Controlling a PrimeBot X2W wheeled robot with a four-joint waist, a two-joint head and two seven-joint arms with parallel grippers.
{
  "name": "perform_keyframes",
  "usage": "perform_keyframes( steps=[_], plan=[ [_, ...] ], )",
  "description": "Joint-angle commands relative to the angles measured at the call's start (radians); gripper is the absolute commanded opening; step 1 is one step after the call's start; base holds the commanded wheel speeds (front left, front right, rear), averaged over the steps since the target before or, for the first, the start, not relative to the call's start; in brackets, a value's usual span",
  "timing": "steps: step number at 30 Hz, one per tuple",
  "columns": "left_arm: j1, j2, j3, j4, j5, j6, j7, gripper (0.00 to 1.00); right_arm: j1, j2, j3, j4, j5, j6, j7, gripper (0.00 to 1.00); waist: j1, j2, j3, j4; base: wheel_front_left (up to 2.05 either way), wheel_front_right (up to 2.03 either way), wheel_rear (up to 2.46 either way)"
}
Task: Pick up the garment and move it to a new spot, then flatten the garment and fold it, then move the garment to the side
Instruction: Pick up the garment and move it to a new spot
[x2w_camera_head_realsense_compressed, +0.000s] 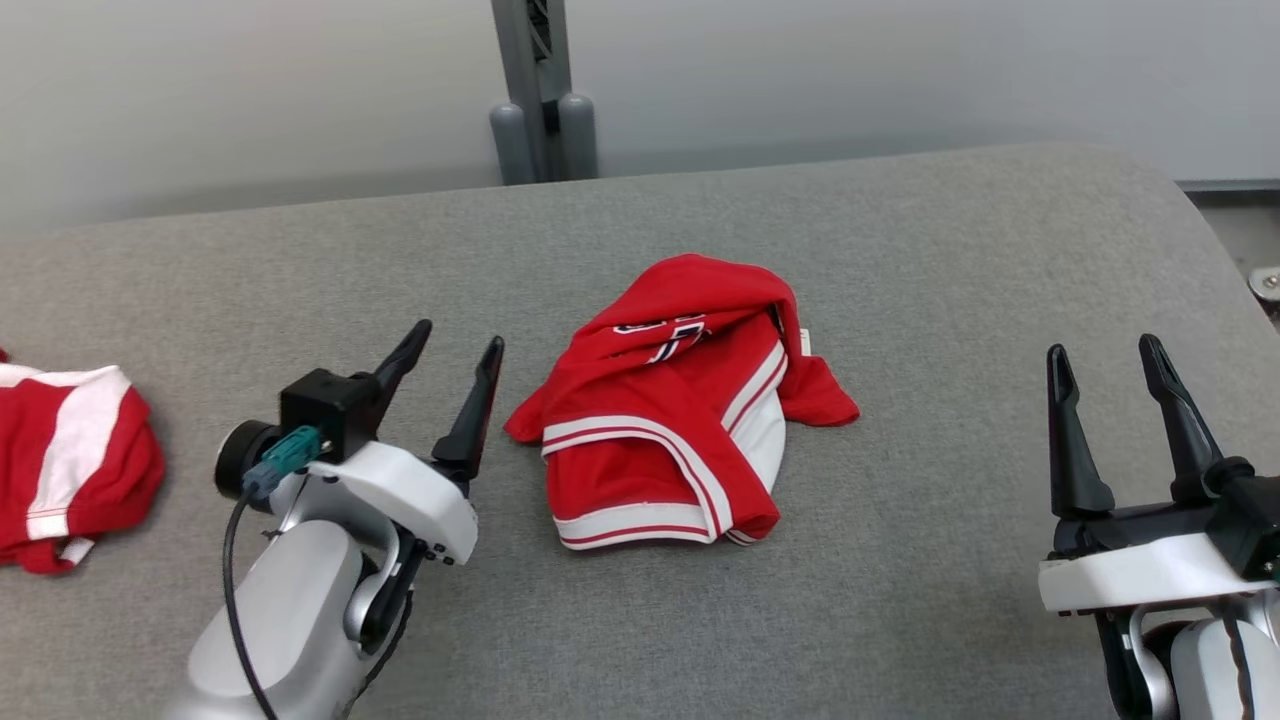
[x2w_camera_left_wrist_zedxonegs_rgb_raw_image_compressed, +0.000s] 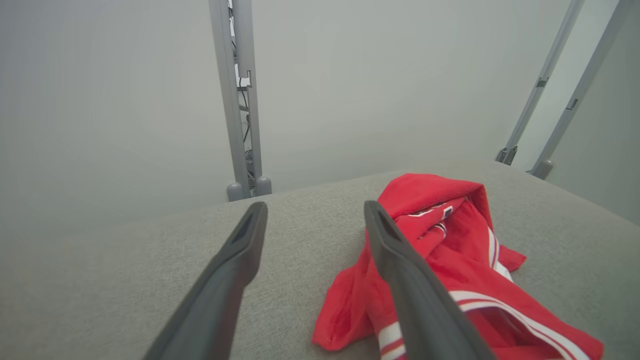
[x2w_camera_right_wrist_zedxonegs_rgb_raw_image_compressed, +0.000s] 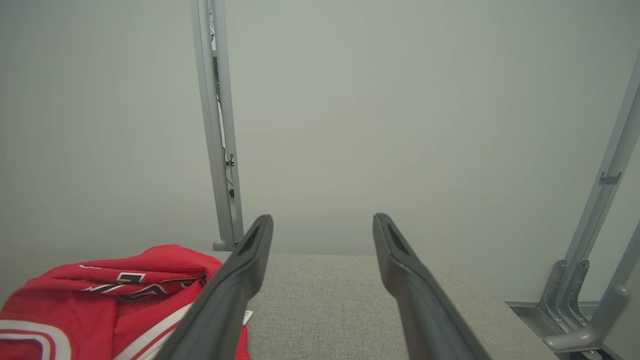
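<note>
Garment (x2w_camera_head_realsense_compressed: 680, 410) crumpled on grey surface (x2w_camera_head_realsense_compressed: 900, 250), left jaws apart beside it, right jaws apart

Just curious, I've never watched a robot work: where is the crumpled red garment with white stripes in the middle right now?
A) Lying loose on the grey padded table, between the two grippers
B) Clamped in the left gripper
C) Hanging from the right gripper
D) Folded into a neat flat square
A: the crumpled red garment with white stripes lies on the grey padded table, clear of the open left gripper and the open right gripper.

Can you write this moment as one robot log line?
left end effector: open, empty | right end effector: open, empty | garment: crumpled on table, between them
</note>
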Motion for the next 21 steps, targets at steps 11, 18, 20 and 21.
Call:
perform_keyframes(
  steps=[11,18,20,21],
  plan=[
    [0.292,0.032,0.249,-0.367,0.090,0.120,-0.008,1.00,0.069,-0.006,0.024,-0.006,-0.008,0.000,-0.005,1.00,0.0000,-0.0001,-0.086,0.123,0.00,0.00,0.00],
    [0.472,-0.072,0.374,-0.514,0.187,0.117,-0.008,1.00,0.111,-0.006,0.045,-0.002,0.007,0.000,-0.005,1.00,0.0000,-0.0001,-0.101,0.138,0.00,0.00,0.00],
    [0.502,-0.095,0.409,-0.530,0.216,0.106,-0.008,1.00,0.121,-0.006,0.057,0.000,0.001,0.000,-0.005,1.00,0.0000,-0.0001,-0.106,0.139,0.00,0.00,0.00],
    [0.502,-0.095,0.409,-0.530,0.216,0.106,-0.008,1.00,0.121,-0.006,0.057,0.000,0.001,0.000,-0.005,1.00,0.0000,-0.0001,-0.106,0.139,0.00,0.00,0.00]
  ],
)
